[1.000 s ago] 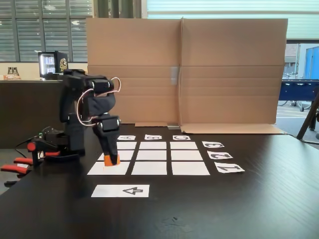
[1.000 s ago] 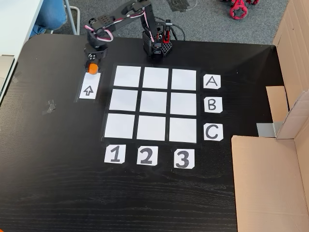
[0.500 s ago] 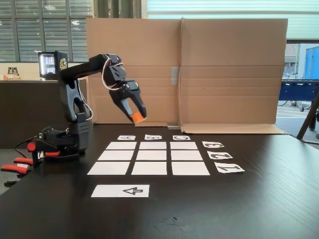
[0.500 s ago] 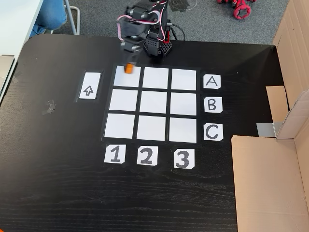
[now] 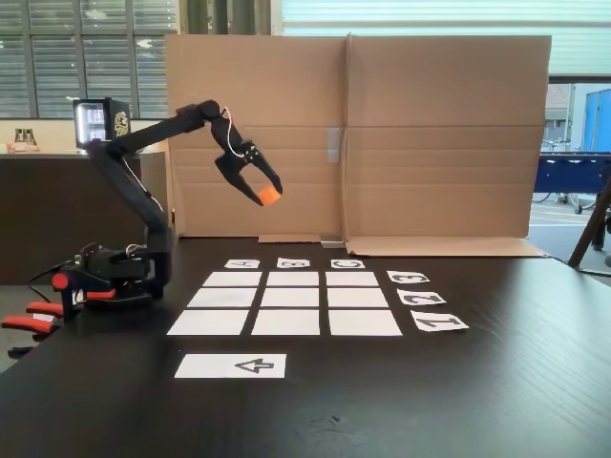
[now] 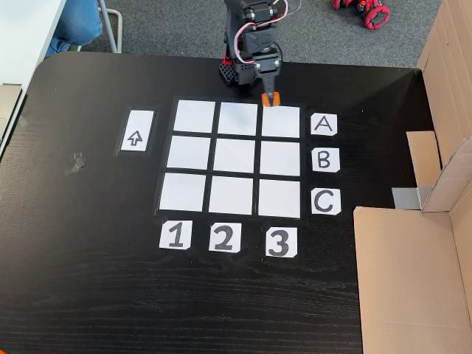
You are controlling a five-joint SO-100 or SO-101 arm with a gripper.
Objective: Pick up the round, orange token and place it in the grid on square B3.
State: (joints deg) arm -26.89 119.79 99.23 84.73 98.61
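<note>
The end effector [image 5: 264,194] is clamped on the orange token [image 5: 270,197], carried high above the table [image 5: 496,382]. From above, the token [image 6: 270,98] sits at the far edge of the grid [image 6: 234,157], over the top of column 3. Square B3 [image 6: 279,158] lies one row nearer. To do this well, I'd reach forward along that column, centre over B3, descend gently, and release only once the token rests flat
</note>
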